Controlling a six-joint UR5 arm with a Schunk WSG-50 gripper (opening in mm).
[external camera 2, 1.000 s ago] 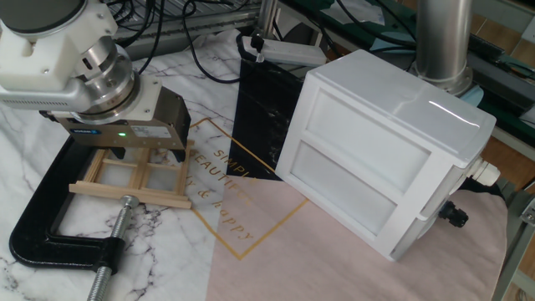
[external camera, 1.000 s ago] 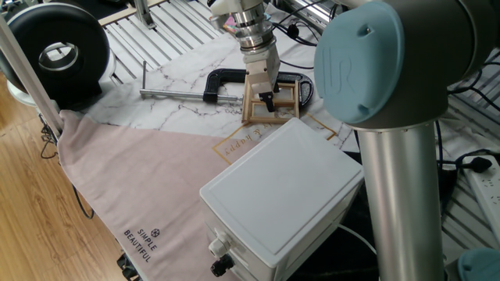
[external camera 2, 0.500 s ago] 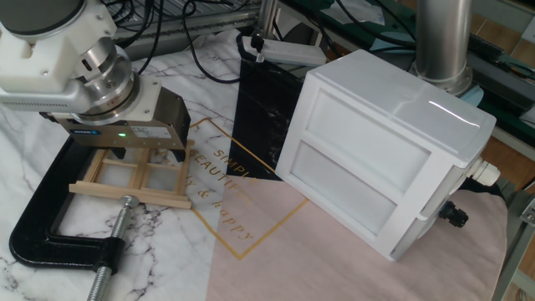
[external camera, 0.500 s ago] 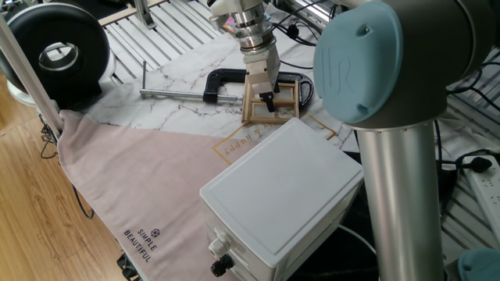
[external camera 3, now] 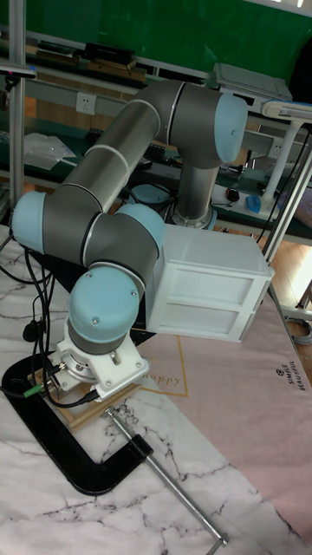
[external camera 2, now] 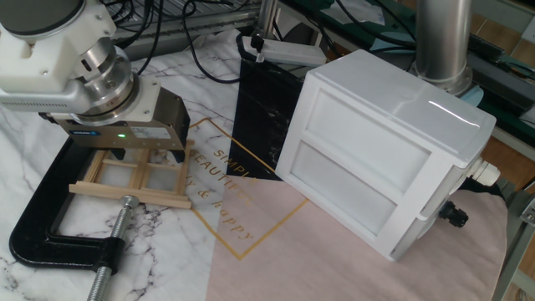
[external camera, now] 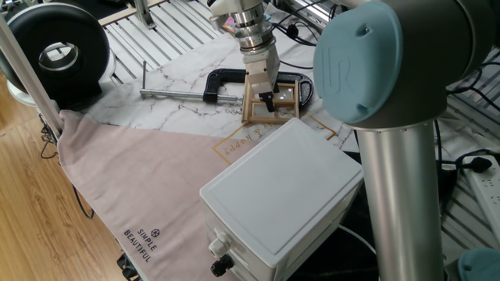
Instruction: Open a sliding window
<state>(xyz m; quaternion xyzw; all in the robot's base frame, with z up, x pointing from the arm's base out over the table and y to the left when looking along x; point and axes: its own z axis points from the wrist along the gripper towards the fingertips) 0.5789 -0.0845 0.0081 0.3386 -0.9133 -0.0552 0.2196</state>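
Note:
The sliding window point(external camera: 286, 97) is a small tan wooden frame with pale panes, lying flat on the marble top and held by a black C-clamp point(external camera: 222, 81). My gripper point(external camera: 267, 98) points down at a slant onto the frame's near-left part, one dark finger point(external camera: 268, 101) reaching into it. From the other side, the gripper point(external camera 2: 144, 155) sits low over the window point(external camera 2: 134, 186), its fingertips showing below its boxy body. In the tall view the gripper point(external camera 3: 90, 388) covers most of the window point(external camera 3: 85, 414). The fingers are open.
A large white box point(external camera: 277, 195) stands on the pink cloth point(external camera: 148, 179) just beside the window. The C-clamp's long screw point(external camera: 172, 94) runs leftward. A black round device point(external camera: 56, 50) sits at the far left. My arm's thick column point(external camera: 402, 179) rises at the right.

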